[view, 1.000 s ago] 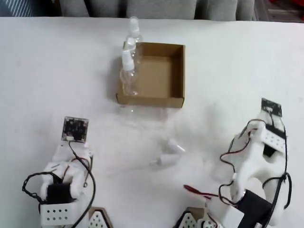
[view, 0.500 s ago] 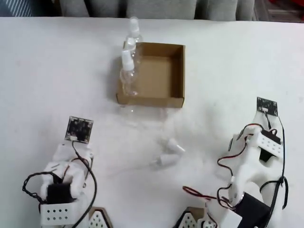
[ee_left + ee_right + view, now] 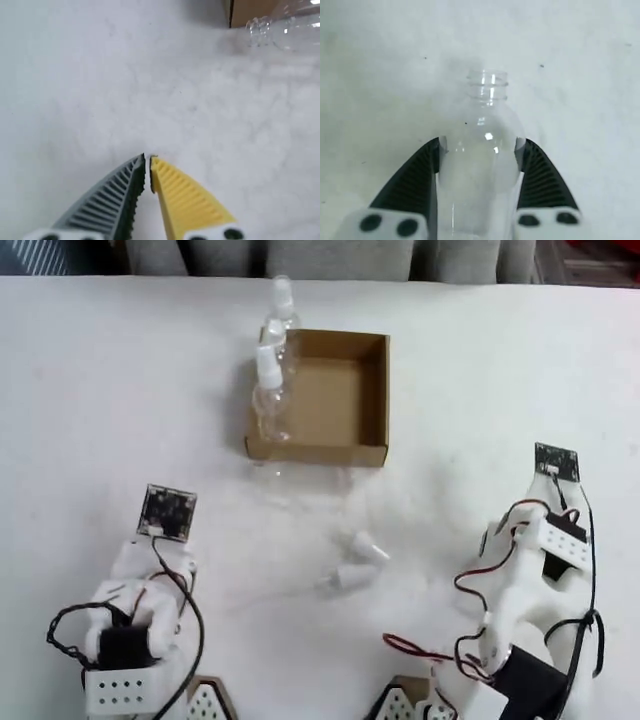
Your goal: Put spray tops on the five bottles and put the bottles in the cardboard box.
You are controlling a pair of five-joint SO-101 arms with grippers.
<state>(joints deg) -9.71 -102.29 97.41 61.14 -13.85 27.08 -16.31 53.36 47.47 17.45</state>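
White table (image 3: pixel 90 390), right claw (image 3: pixel 480 143) clamped on capless bottle (image 3: pixel 481 165) (neck pointing away from wrist), left claw (image 3: pixel 148 159) together

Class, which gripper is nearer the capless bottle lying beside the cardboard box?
Left. The left gripper, shut, hangs over bare table short of the lying bottle; the right gripper is farther off to the side, clamped on another bottle.

White table (image 3: pixel 100 390) with box (image 3: pixel 318 452), spray tops (image 3: pixel 357 560)
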